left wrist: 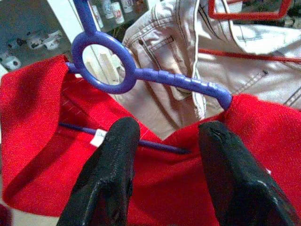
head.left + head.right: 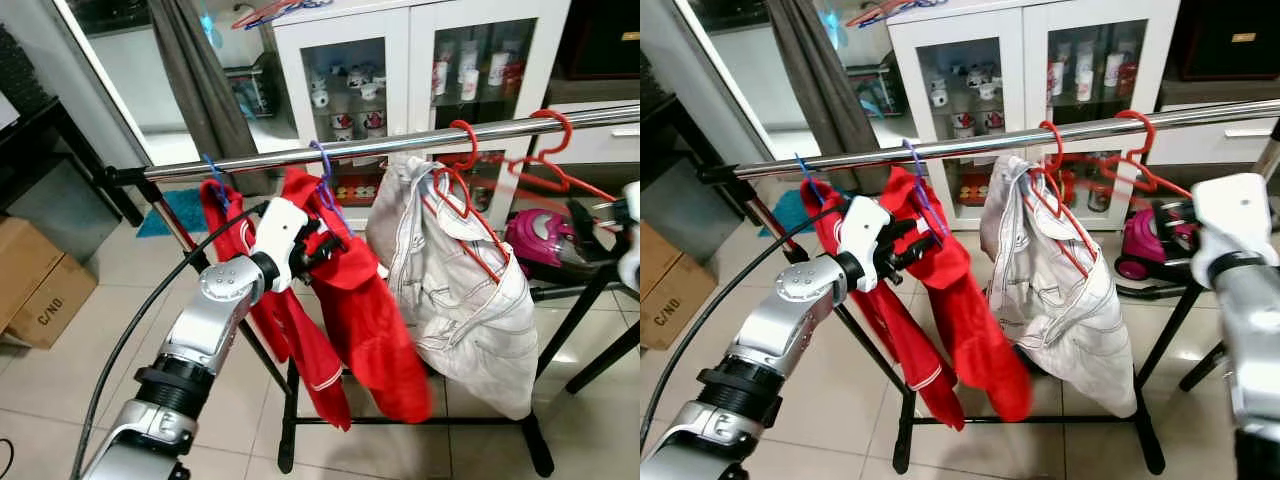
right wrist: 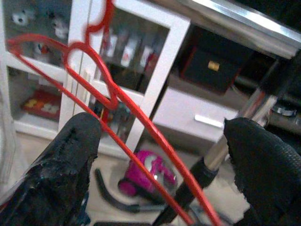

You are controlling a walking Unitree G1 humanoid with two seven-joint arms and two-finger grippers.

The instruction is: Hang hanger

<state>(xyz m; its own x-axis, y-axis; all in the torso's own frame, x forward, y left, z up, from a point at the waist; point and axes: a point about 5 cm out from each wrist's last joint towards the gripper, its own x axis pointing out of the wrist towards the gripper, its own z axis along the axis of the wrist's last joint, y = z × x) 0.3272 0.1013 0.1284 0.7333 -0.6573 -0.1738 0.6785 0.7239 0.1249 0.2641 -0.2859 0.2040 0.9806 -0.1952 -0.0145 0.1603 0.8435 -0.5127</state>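
Black fingertips (image 1: 113,155) of my left gripper (image 1: 162,141) stand parted against the red garment (image 1: 42,155), just under its purple hanger (image 1: 155,75), already hooked on the steel rail (image 2: 400,142). My right gripper (image 3: 160,141) gapes beside a bare red hanger (image 3: 117,101). Tugging cloth could unhook it.

A white glass-fronted cabinet (image 2: 420,70) (mugs inside), pink vacuum (image 2: 540,238), cardboard box (image 2: 40,285).
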